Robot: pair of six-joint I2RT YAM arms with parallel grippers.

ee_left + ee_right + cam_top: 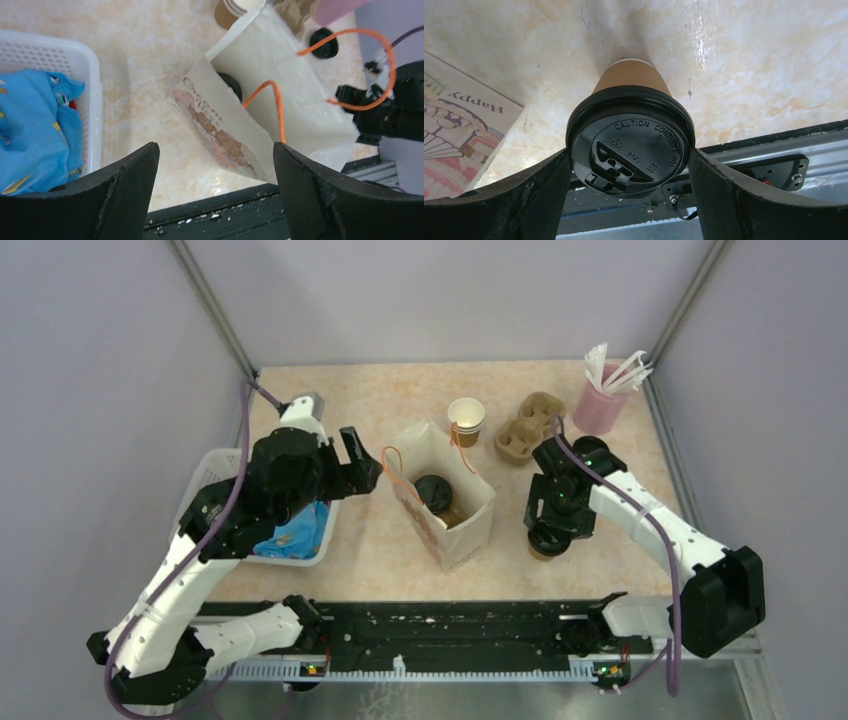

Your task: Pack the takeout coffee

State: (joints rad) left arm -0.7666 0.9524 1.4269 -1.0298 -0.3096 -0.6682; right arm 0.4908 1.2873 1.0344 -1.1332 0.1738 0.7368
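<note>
Right end effector (630,159) clamps the lid rim of a cup (631,80) standing on the tabletop (734,60), just right of the bag (470,525), probably for lifting in. Other cup (433,490) sits inside the bag. Left end effector (215,149) released, empty, near the bag, perhaps to steady it.

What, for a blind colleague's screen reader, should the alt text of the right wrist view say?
A brown paper cup with a black lid fills the centre, seen from above, standing on a pale marbled table. The right claw has its two black fingers touching the lid on either side. A printed paper bag edges in at left.
</note>
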